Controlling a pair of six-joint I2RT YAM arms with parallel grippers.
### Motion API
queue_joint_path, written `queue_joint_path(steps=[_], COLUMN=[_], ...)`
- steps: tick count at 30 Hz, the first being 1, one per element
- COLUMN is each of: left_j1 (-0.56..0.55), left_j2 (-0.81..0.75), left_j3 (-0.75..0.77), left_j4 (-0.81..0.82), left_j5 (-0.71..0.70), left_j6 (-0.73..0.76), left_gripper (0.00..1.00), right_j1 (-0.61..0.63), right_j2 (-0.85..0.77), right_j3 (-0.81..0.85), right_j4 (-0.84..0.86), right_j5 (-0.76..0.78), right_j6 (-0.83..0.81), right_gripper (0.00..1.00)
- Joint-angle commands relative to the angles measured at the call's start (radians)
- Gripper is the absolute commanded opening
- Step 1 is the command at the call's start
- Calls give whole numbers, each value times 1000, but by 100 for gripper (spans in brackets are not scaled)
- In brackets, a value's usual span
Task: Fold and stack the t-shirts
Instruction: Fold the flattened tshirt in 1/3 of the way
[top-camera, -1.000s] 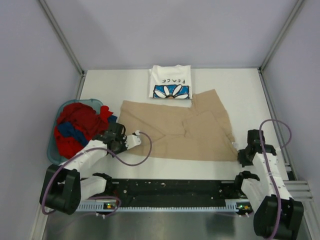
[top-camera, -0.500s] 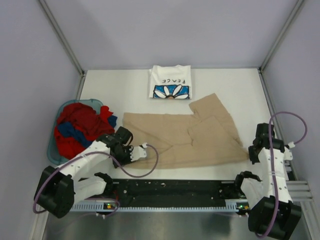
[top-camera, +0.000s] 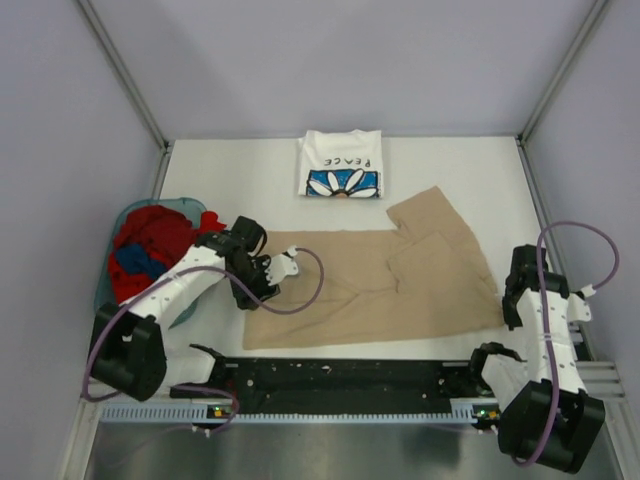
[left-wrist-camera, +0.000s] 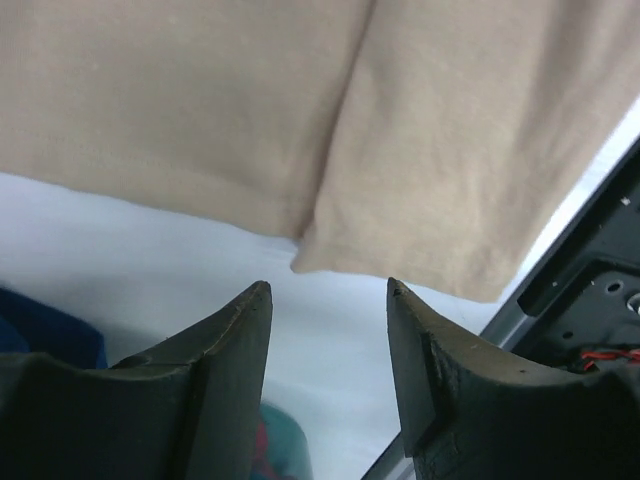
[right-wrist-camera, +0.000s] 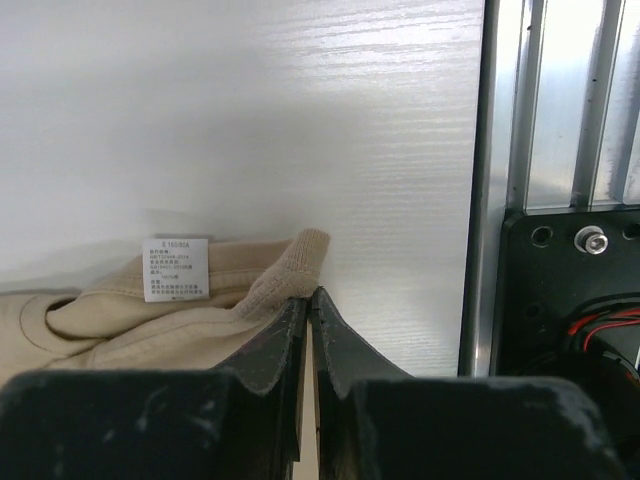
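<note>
We keep right gripper (right-wrist-camera: 306, 300) jaws pinching tan t-shirt (top-camera: 380, 285) collar, anchoring cloth flat on worktop (top-camera: 240, 170); left gripper (left-wrist-camera: 328, 300) jaws spread, hem free.

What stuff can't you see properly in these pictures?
- Tiny print on the white label of the tan t-shirt: right wrist view, too small to read.
- How many red and blue shirts are in the teal basket: top view, they are heaped together and the left arm covers part.
- Whether the right tool pinches the tan cloth: its own fingers hide the spot.
- The daisy-print t-shirt: folded, so its underside is hidden.
</note>
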Motion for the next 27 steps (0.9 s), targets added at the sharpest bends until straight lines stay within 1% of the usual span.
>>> queue_joint_path(steps=[1, 4, 7, 8, 9, 10, 12, 13, 15, 17, 22, 27], left_j1=[10, 19, 25, 25, 23, 23, 25, 25, 30, 42, 86, 86], left_j2=[145, 191, 214, 222, 228, 237, 259, 271, 296, 313, 319, 299], left_j3=[31, 3, 12, 12, 11, 5, -6, -9, -14, -20, -69, -71], left_j4=[46, 97, 83, 79, 80, 89, 108, 114, 115, 121, 171, 169], left_j5=[37, -1, 31, 42, 45, 41, 31, 30, 28, -5, -160, -153], left_j6=[-35, -19, -1, 4, 5, 2, -11, -19, -41, -76, -134, -154], left_gripper=[54, 54, 53, 51, 47, 37, 8, 0, 0, 0, 0, 0], right_j1=[-20, -20, -20, -20, -20, -20, -20, -20, -20, -22, -31, -31], right_j2=[9, 8, 3, 1, 4, 6, 15, 18, 27, 35, 23, 31], right_j3=[16, 13, 10, 8, 5, 2, -4, -7, -10, -10, -15, -16], right_j4=[-13, -12, -6, -3, -1, -1, 4, 2, 4, 2, 4, 4], right_j5=[70, 71, 79, 80, 85, 86, 91, 92, 91, 94, 94, 94], right_j6=[18, 18, 18, 18, 19, 23, 26, 30, 33, 33, 32, 32], right_gripper=[3, 2, 2, 2, 2, 3, 2, 2, 2, 2, 2, 3])
